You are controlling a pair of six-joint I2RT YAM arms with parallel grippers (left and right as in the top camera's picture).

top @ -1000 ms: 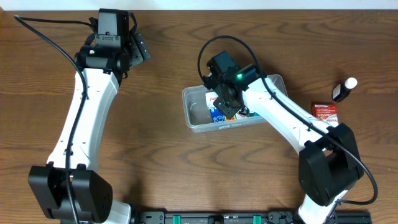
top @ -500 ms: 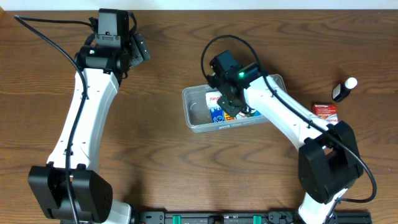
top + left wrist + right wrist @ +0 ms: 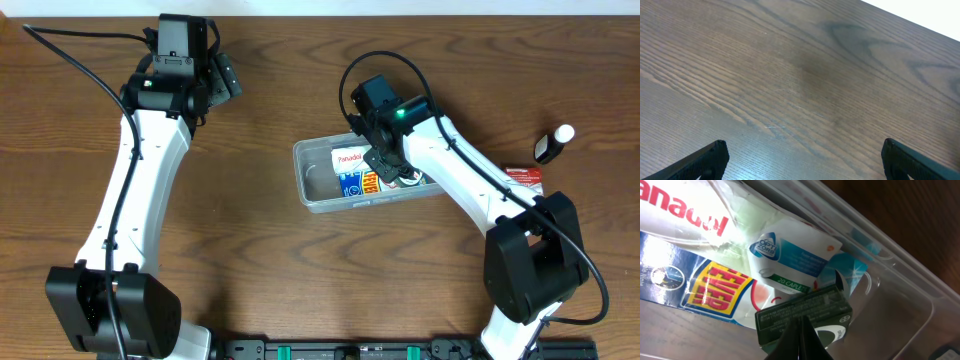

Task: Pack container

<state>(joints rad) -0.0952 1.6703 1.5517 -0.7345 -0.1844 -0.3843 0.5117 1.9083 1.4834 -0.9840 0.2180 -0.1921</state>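
Note:
The clear container [image 3: 312, 188] sits at the table's centre right. Inside lie a white Panadol box [image 3: 350, 157] and a blue and yellow box [image 3: 351, 183]. My right gripper [image 3: 386, 170] is down inside the container with its fingers pressed together. In the right wrist view the gripper [image 3: 801, 339] sits over a dark green box [image 3: 805, 314], next to a white and blue box [image 3: 795, 260], the yellow "FEVER" box [image 3: 715, 287] and the container wall [image 3: 900, 280]. My left gripper [image 3: 228, 82] is open and empty at the far left, over bare wood [image 3: 802, 160].
A red box [image 3: 524, 180] and a dark bottle with a white cap [image 3: 553, 143] lie on the table to the right of the container. My right arm reaches across the container's right half.
My right gripper has moved to the right along the container, and the Panadol box and blue box show more fully. The left arm has not moved.

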